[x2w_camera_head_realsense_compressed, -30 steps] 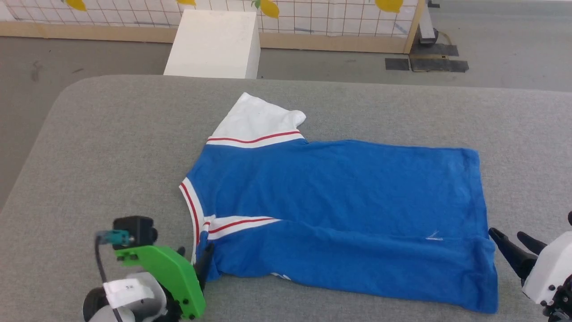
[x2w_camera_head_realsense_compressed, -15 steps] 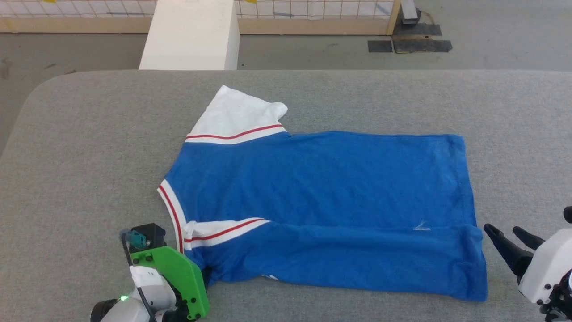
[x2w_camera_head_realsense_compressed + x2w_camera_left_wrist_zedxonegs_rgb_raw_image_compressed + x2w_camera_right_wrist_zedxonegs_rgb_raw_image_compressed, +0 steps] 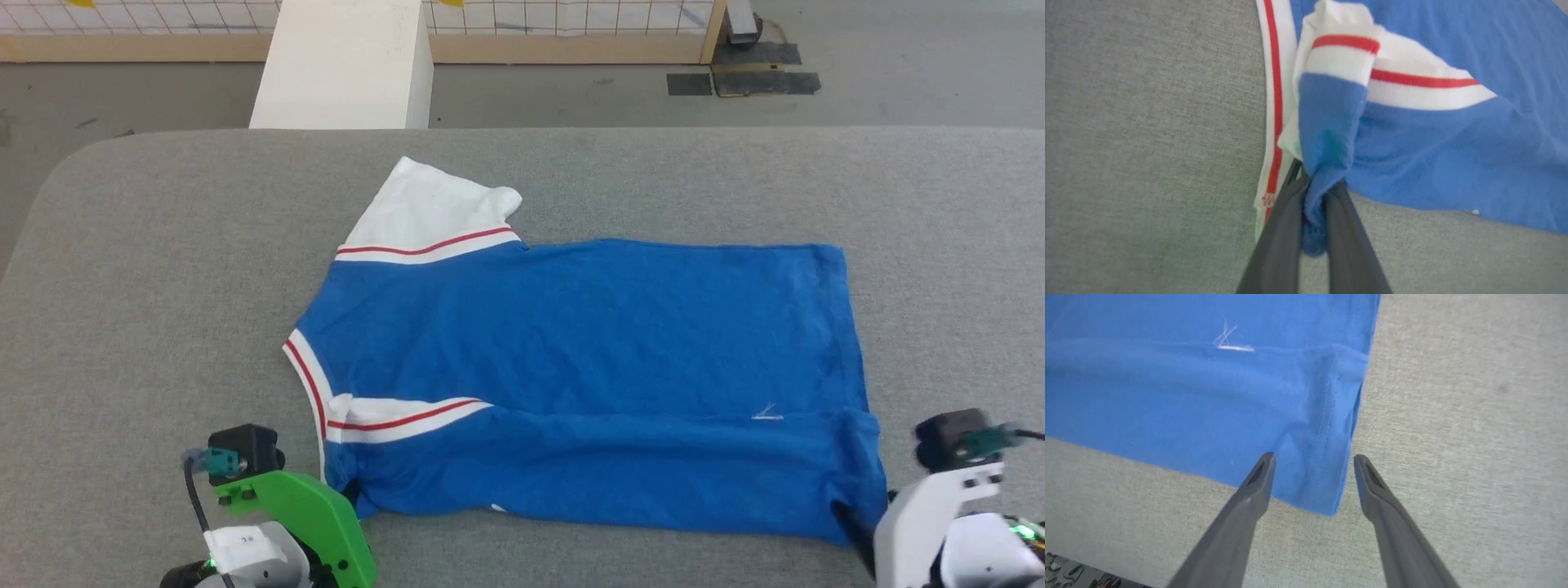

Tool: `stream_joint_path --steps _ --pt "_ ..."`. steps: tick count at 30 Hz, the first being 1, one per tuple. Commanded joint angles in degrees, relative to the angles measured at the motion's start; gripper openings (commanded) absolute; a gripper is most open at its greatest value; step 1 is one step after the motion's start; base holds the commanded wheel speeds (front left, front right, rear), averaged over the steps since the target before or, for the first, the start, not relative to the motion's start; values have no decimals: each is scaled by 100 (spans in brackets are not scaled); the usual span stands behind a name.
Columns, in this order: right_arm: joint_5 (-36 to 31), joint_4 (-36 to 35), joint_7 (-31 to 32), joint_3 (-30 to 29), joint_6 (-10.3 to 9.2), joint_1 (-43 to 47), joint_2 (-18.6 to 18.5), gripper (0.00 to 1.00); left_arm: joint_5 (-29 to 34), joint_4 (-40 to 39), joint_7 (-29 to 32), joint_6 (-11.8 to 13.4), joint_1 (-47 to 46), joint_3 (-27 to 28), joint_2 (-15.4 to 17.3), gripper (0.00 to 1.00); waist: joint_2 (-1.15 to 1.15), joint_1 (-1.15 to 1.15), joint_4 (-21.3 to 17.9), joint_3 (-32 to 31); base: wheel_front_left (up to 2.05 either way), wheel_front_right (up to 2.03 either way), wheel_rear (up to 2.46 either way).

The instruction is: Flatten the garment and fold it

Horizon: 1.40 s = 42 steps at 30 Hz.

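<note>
Left arm is low at the near-left corner of the worktop (image 3: 163,286), wrist cut off by the bottom edge of the head view, its green bracket (image 3: 310,523) angled up toward the collar end of the garment (image 3: 588,359). Right arm is down at the near-right corner, pale housing tilted in toward the hem, with much of it out of frame below.

The garment lies spread across the middle of the grey worktop, blue body running left to right. One white sleeve (image 3: 437,208) points away from the robot, and the near long edge is folded over onto the body.

From the head, the left fingers are mostly tucked behind the green bracket and the cloth. Only a dark sliver of the right arm's fingers shows beside the blue corner.

In the left wrist view, the left gripper (image 3: 1316,179) is pinched tight, with a bunched twist of blue fabric squeezed between its fingers. The red-and-white trim (image 3: 1347,57) rises crumpled just above the pinch. That view is soft and a little blurred.

In the right wrist view, the right gripper (image 3: 1314,459) stands wide apart and holds nothing. One finger sits over the blue, the other over bare grey, so the hem corner (image 3: 1331,498) lies between them. Whether the tips touch cloth or worktop I cannot tell. A small white mark (image 3: 1233,345) sits on the blue near the fold line.
</note>
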Motion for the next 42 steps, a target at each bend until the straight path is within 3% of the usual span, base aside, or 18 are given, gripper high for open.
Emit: stream_joint_path --steps 1,7,12,14,15,20,26,34,35,36,37,42 --pt "-186 133 -13 92 -6 -86 -43 100 76 -106 8 48 51 -13 62 0 0 0 26 40 0 0 0" --pt "-578 793 58 323 -6 -254 -36 100 125 -372 65 110 89 -55 122 0 0 0 101 153 0 0 0" --pt "-515 1026 -127 503 -6 -394 -59 100 112 -395 78 113 96 -75 115 0 0 0 102 192 0 0 0" --pt "-435 1099 -157 575 -6 -458 -119 21 110 -380 82 116 101 -73 126 0 0 0 91 187 0 0 0" --pt "-360 1105 -188 622 -6 -505 -164 0 92 -370 77 109 100 -60 124 0 0 0 84 179 0 0 0" --pt "52 935 -187 643 -6 -598 -395 0 43 -417 145 156 135 -24 161 0 0 0 73 56 0 0 0" --pt "394 411 86 178 -6 -362 -572 0 -71 -700 181 360 421 237 324 0 0 0 77 -145 0 0 0" --pt "479 382 634 -111 -6 209 -490 0 -262 -836 414 465 867 234 420 0 0 0 71 -228 0 0 0" --pt "452 413 612 -102 -6 240 -456 0 -291 -777 447 436 871 189 392 5 0 0 75 -231 0 0 0" --pt "462 448 592 -93 -6 258 -416 30 -329 -726 467 406 867 163 357 45 0 0 75 -234 0 0 0" --pt "451 479 569 -72 -6 268 -390 100 -365 -674 460 372 848 151 312 100 0 0 70 -237 0 0 0" --pt "471 341 406 -171 -6 177 -312 100 -399 -658 440 350 758 212 307 100 0 0 36 -274 0 0 0"
